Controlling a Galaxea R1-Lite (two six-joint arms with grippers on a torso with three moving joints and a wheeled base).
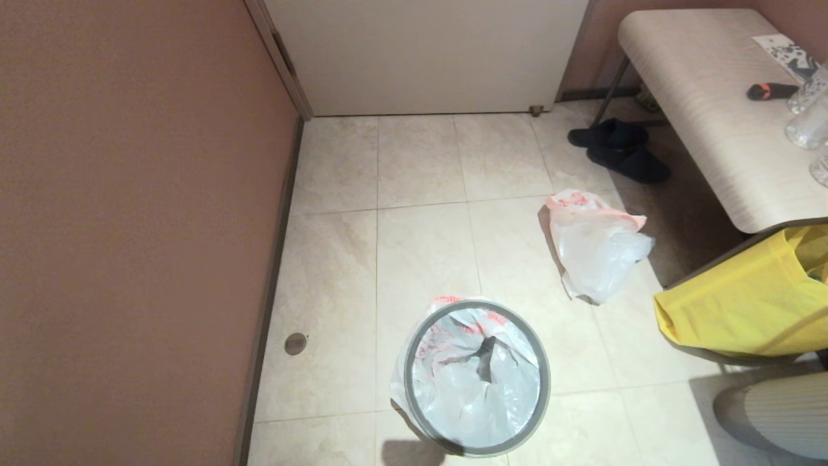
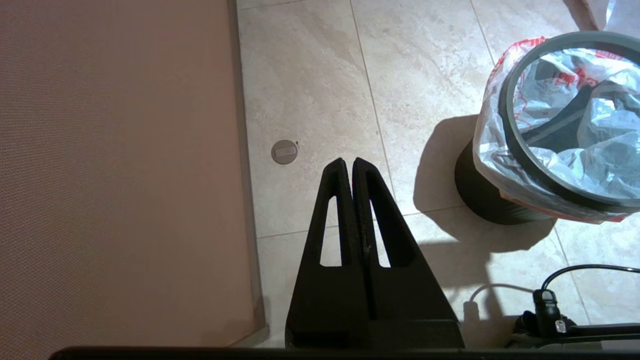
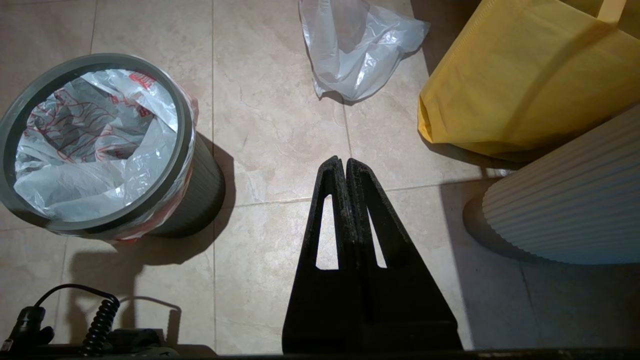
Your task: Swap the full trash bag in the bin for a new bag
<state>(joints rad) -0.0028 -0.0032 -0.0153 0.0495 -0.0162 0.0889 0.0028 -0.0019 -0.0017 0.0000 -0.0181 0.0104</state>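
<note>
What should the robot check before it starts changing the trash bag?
1. A bag lines the bin, its edge held under the grey hoop: ok.
2. How full that lining bag is: cannot tell; only crumpled plastic shows.
3. The new bag lies limp on the floor, apart from the bin: ok.
4. Left gripper is shut and holds nothing, over bare tiles beside the bin: ok, but must open to grasp.
5. Right gripper is shut and holds nothing, over the floor between the bin and the yellow bag: same.
</note>
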